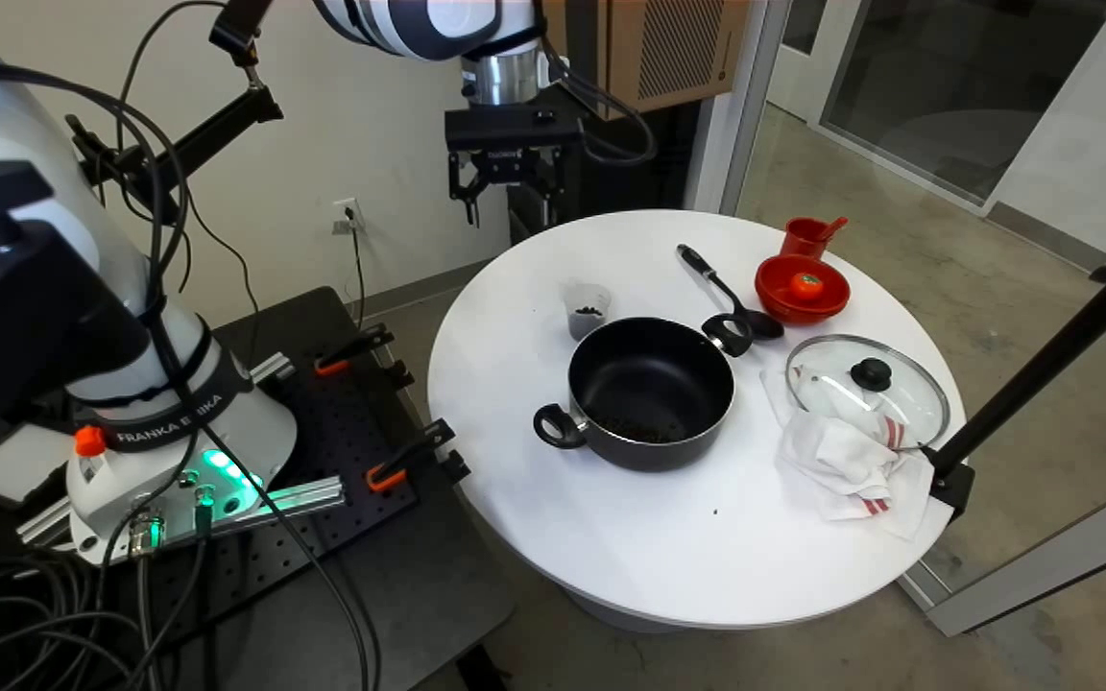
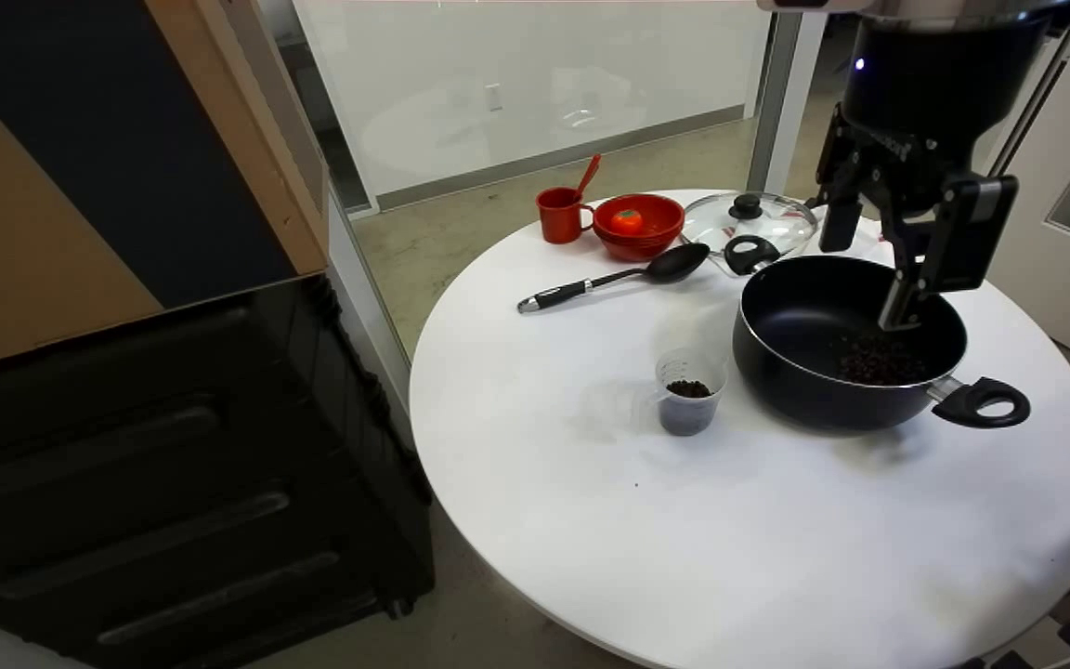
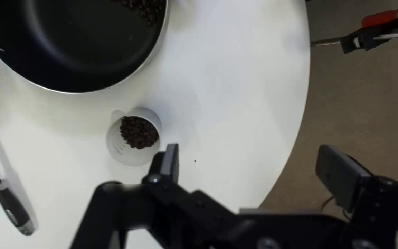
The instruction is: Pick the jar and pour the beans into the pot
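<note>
The round white desk (image 1: 591,547) carries everything the task needs, and on it the wide black pot (image 2: 804,400) stands uncovered. The glass lid (image 1: 860,384) lies off to one side. Next in size comes the pincer (image 3: 250,164), which hangs high and points down, its fingers spread wide with nothing between them; in the wrist view one finger shows against the desk and the other beyond its edge. The pale jar (image 2: 686,416) stands upright on the desk, just beside the pot but not touching it. What the coming move turns on is this: seen from the wrist, the jar lies outside the gap, up and to the left, past the finger on that side, so the pincer probably has to travel inward across the desk before going down. The jar's axis is vertical, roughly in line with the downward pincer, and at this wrist angle the fingers would likely meet its flanks rather than push into the narrow space next to the pot. Smallest are the beans (image 3: 138,133), dark, filling part of the jar, with more lying in the pot; the jar's share looks not yet poured.
</note>
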Motion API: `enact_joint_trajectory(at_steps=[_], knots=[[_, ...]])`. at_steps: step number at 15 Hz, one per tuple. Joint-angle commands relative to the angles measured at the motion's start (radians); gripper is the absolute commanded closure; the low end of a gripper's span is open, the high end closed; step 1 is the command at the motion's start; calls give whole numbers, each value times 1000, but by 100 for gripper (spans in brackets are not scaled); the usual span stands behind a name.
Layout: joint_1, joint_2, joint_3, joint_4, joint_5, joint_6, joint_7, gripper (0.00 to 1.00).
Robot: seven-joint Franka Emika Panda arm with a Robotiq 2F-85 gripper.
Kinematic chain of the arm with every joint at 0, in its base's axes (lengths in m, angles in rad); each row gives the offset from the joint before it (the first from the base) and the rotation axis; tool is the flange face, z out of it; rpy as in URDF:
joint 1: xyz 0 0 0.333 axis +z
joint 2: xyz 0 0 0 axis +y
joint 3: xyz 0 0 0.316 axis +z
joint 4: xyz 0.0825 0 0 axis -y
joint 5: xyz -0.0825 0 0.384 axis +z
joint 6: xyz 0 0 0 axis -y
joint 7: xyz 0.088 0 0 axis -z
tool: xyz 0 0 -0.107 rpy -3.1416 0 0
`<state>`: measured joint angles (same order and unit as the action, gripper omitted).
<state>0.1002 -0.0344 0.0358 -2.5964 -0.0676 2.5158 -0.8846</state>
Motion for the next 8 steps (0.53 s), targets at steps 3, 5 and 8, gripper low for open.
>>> enact_joint_trajectory(at_steps=[3,5,8], knots=[[-2,107,33,87,208,-98,-375,0],[-11,160,44,135,164,-138,-397,0],[-11,254,43,216,21,-159,-350,0]])
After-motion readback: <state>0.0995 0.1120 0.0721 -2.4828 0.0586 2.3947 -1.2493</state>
